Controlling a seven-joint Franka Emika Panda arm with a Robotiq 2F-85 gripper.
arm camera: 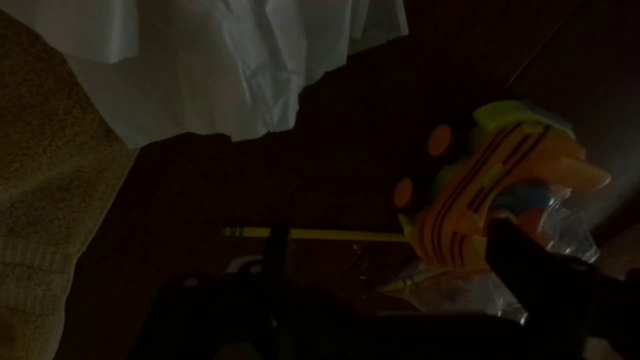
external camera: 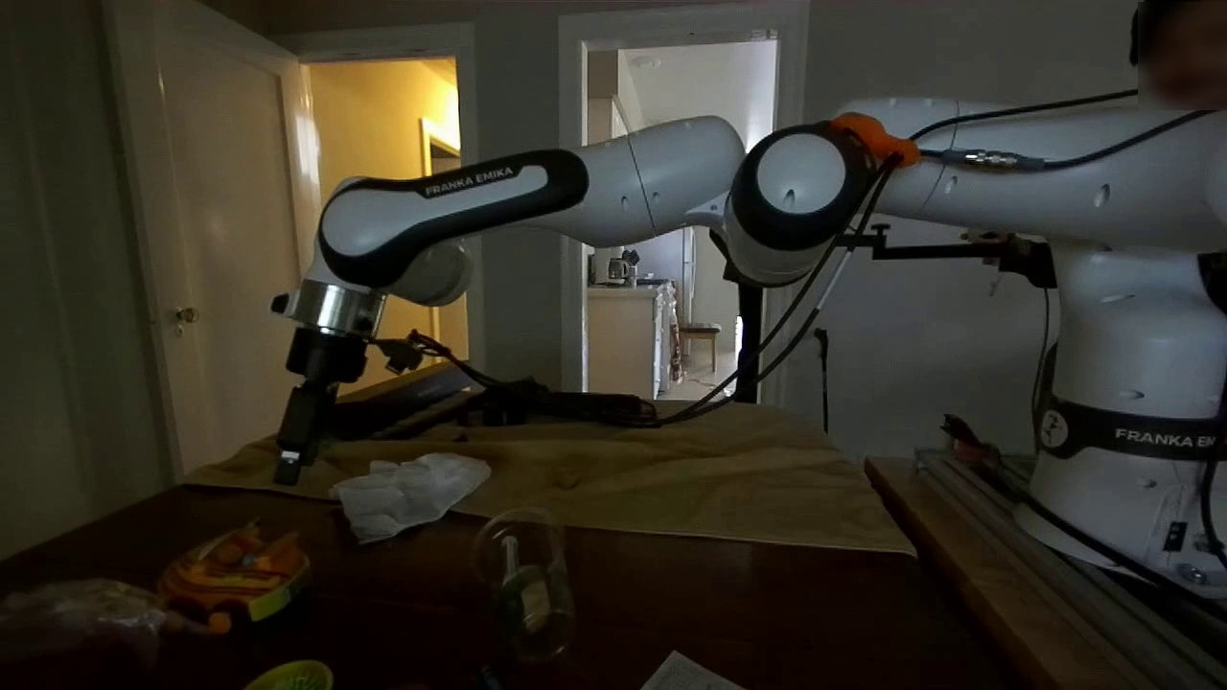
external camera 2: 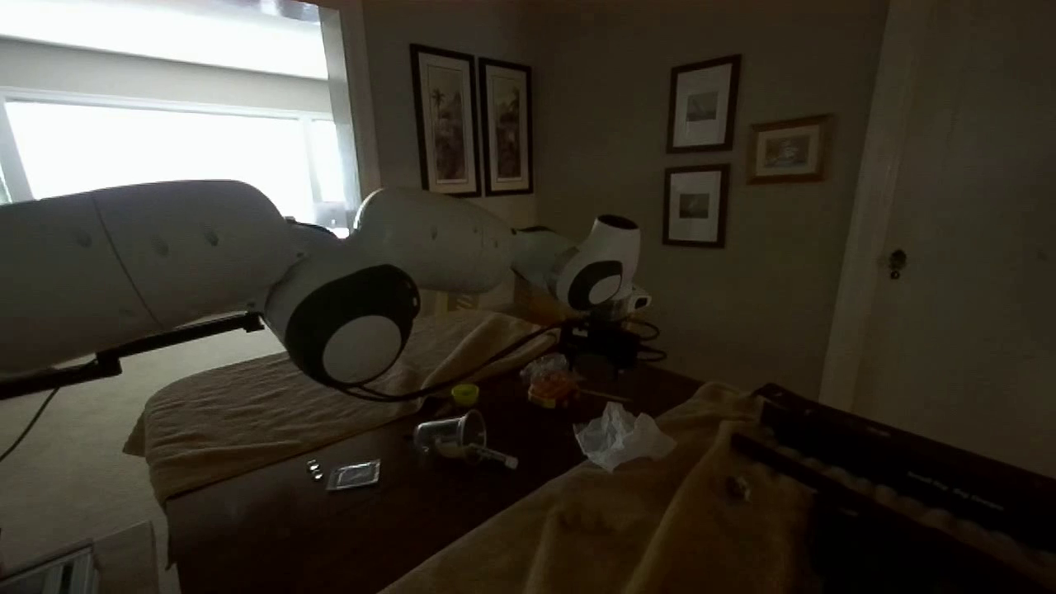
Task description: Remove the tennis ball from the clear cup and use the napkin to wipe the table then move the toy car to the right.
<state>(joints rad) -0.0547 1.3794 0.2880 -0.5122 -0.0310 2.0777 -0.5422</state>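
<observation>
Napkin (external camera: 407, 494), crumpled near the toy car (external camera: 235, 572), not touching it: probably light, limp, easily torn (best pinched by a raised fold); hand (arm camera: 389, 234) also near the toy car, jaws apart, empty.

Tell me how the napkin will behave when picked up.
The napkin will probably flop, as it's creased and crumpled. It looks thin, so likely light. It lies partly on the tan cloth, partly on the table, so edges may drag.
</observation>
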